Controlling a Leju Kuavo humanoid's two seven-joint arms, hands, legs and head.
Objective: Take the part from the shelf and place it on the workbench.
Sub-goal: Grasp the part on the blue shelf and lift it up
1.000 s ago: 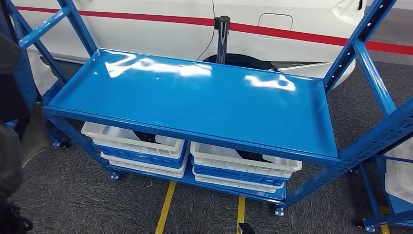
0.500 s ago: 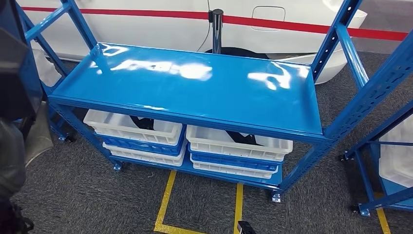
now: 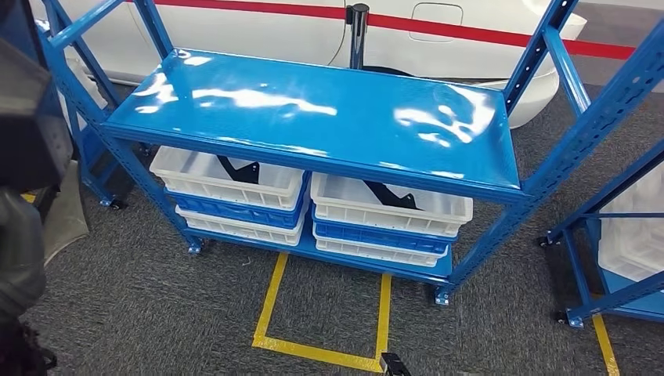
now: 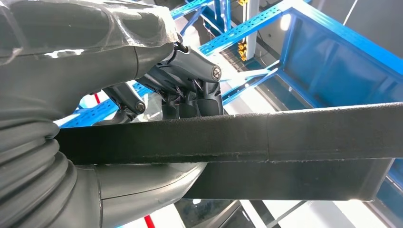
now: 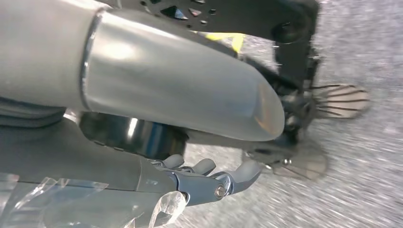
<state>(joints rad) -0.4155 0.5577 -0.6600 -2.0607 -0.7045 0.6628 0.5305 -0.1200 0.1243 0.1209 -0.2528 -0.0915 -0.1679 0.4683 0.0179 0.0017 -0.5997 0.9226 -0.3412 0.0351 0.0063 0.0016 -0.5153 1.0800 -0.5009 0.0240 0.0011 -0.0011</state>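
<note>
Carrying the part (image 4: 266, 137) is the step in hand, to judge by the left wrist view, where the left hand (image 4: 190, 95) has its dark fingers (image 4: 209, 97) curled over the top edge of a long flat black piece and its thick grey thumb (image 4: 147, 183) pressed up from beneath, so the piece is pinched between them. The part runs well out past the hand to one side, and that overhang will want to swing and sag; the robot does best to keep the wrist level, walk slowly and avoid quick turns, since the grip sits near one end rather than the middle. In the head view a blue shelf unit (image 3: 313, 117) stands ahead with a bare glossy top deck, and beneath it white bins (image 3: 227, 184) stacked on blue ones, two of them with black parts (image 3: 391, 194) lying inside. Whether this deck is the bench meant for the drop is hard to say from these views; if it is, the robot should bring the long piece in flat and parallel to the deck's length, clear of the blue uprights (image 3: 540, 47) at its corners. The right hand (image 5: 209, 180) hangs over grey carpet, fingers loosely apart and holding nothing, free to steady the far end when lowering
</note>
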